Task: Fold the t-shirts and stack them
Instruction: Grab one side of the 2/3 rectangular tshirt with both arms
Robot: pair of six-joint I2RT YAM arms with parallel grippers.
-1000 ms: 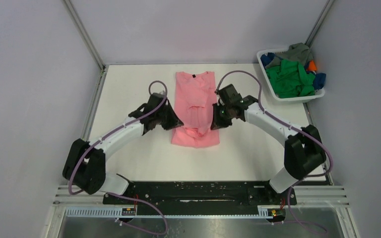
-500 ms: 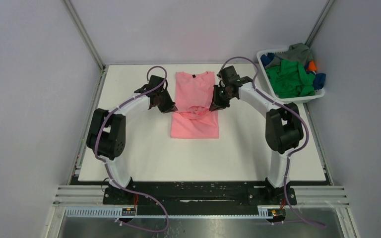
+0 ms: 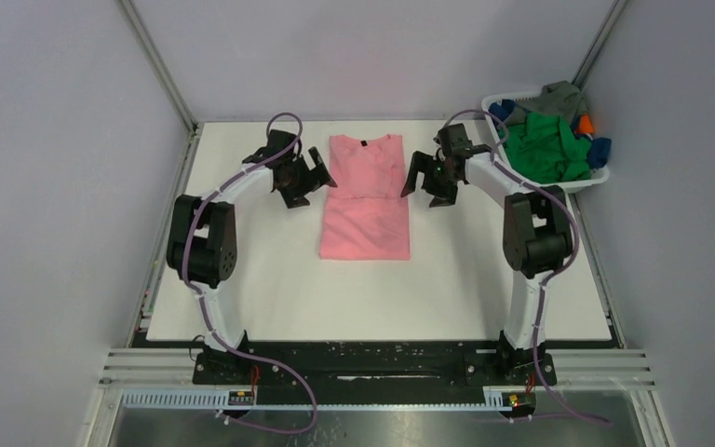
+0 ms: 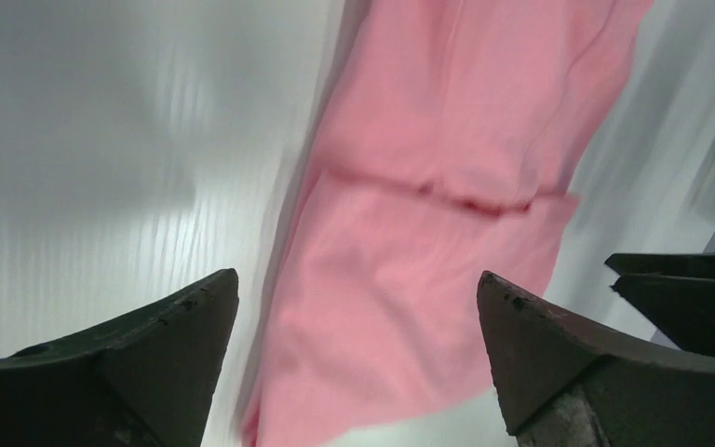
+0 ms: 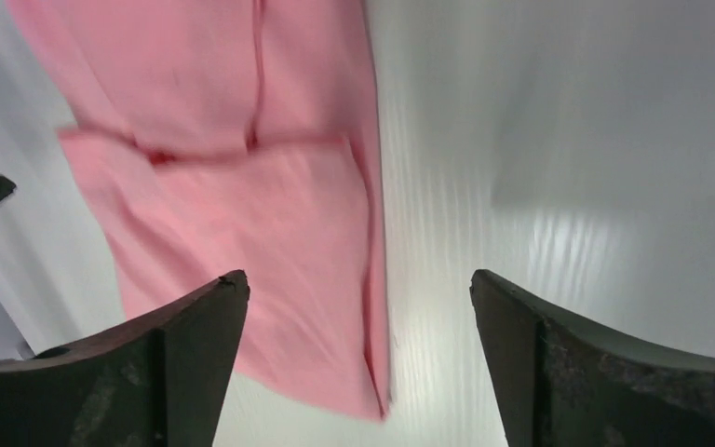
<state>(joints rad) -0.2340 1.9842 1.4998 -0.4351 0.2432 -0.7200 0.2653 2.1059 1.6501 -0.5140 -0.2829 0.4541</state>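
Note:
A salmon pink t-shirt [image 3: 365, 209] lies flat mid-table, collar at the far end, with a fold edge across its middle. My left gripper [image 3: 320, 176] hovers open just off the shirt's left edge, nothing between its fingers. My right gripper [image 3: 420, 182] hovers open just off the right edge, also empty. In the left wrist view the pink cloth [image 4: 428, 233] lies below the open gripper [image 4: 356, 279]. The right wrist view shows the shirt's edge [image 5: 242, 214] under the open gripper [image 5: 358, 277]. Green [image 3: 545, 149], grey [image 3: 559, 93], blue [image 3: 503, 112] and orange [image 3: 586, 122] t-shirts are heaped in the basket.
The white plastic basket [image 3: 559, 184] stands at the table's far right corner, close behind my right arm. White table [image 3: 270, 279] surface shows around the pink shirt. Metal frame posts rise at both far corners.
Both grippers, shut on the pink cloth, carried it towards the far end, then opened and drew sideways off it. The shirt now lies flat and smooth.

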